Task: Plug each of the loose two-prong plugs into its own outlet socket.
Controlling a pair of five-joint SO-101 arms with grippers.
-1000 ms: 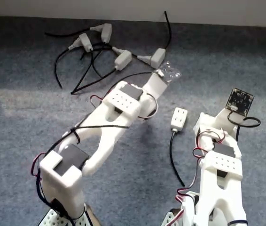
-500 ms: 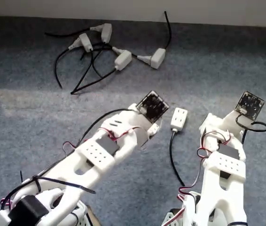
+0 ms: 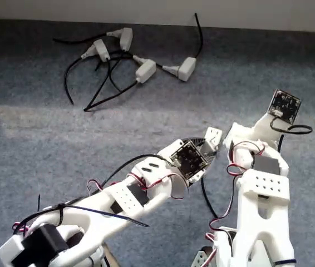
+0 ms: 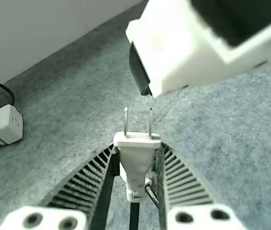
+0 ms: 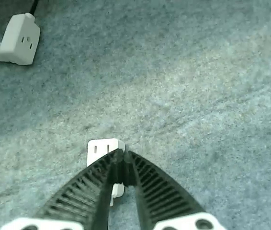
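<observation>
a two-prong plug (image 4: 134,165) is clamped in the left gripper (image 4: 135,148) near the middle of the grey carpet (image 3: 46,139), close to the outlet socket (image 5: 104,147) over which the right gripper (image 5: 124,157) is seen nearly closed.

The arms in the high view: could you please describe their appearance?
The left arm and right arm are white shells with black motors, red, black and white wires, and a square black board at each wrist. Their fingers are black and ribbed.

high: fixed, far, looking down on carpet (image 3: 29,144) | wrists: close, low, facing forward-down | shared by all: socket (image 3: 186,68)
</observation>
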